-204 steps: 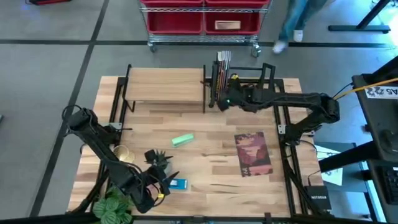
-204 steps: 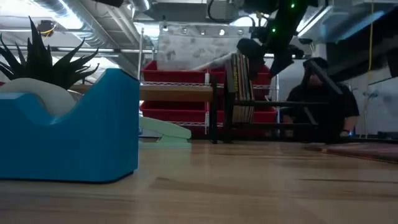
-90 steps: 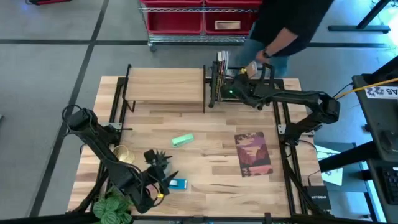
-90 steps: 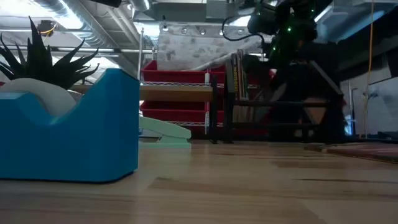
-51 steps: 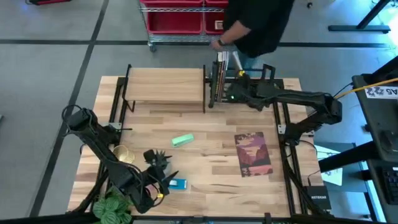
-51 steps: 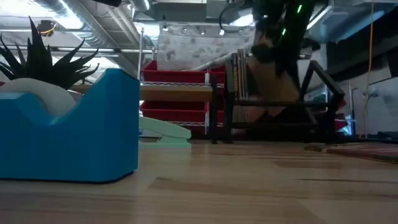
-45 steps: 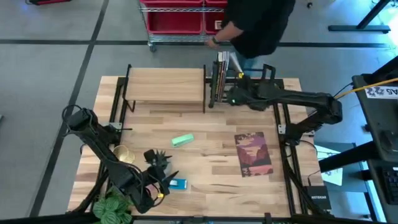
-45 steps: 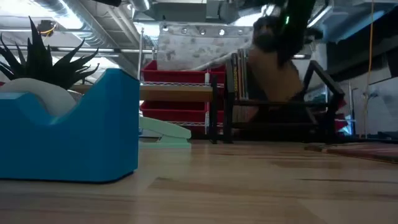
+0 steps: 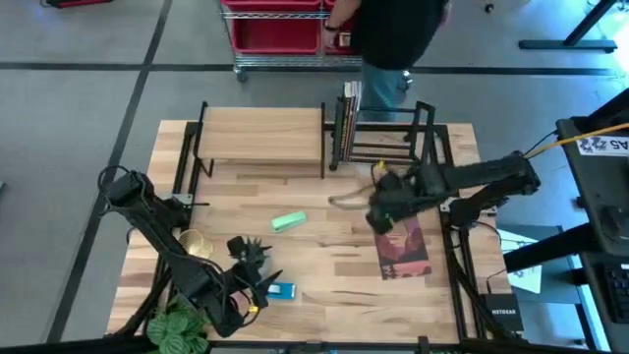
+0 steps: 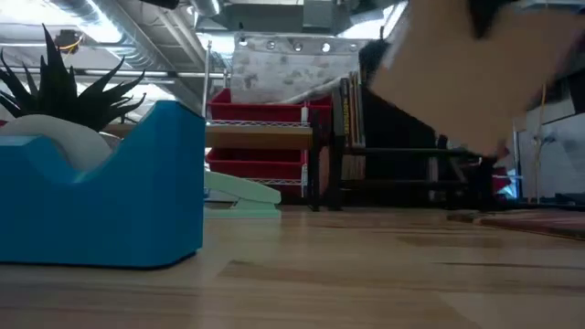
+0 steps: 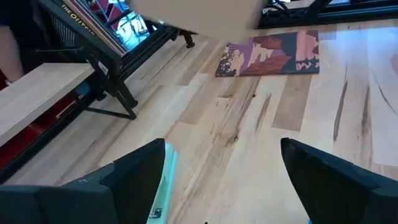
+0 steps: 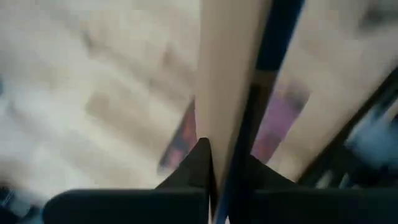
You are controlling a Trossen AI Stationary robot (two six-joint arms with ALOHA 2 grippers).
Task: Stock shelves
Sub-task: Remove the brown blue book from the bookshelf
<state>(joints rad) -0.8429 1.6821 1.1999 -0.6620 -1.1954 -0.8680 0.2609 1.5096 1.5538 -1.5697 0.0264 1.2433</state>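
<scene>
Over the middle-right of the table, the right gripper (image 9: 378, 202) hangs in the air with a thin tan book (image 10: 475, 78) pinched between its fingers; the right wrist view shows the two dark fingers closed tight on the book's edge (image 12: 224, 93), and from the low view the book is a big tilted tan slab, blurred, up above the tabletop. It sits just in front of the black book rack (image 9: 393, 138), apart from it, and above the upper end of a reddish picture-cover book (image 9: 400, 241) that lies flat on the wood. That rack stands at the far edge with a few books (image 9: 351, 103) upright at its left end, hard against the wood-topped shelf (image 9: 260, 133) beside it. Down at the near-left corner the left gripper (image 11: 221, 180) waits with its fingers spread wide and nothing between them, looking across the boards toward the flat book (image 11: 268, 53). Near it I can see a blue tape dispenser (image 10: 101, 192), a spiky dark plant (image 9: 251, 254), a leafy green plant (image 9: 179, 329) and, further in, a pale green stapler (image 9: 288, 222). Beyond the table a person (image 9: 393, 34) in a dark top stands by the wheeled cart with red bins (image 9: 285, 34).
</scene>
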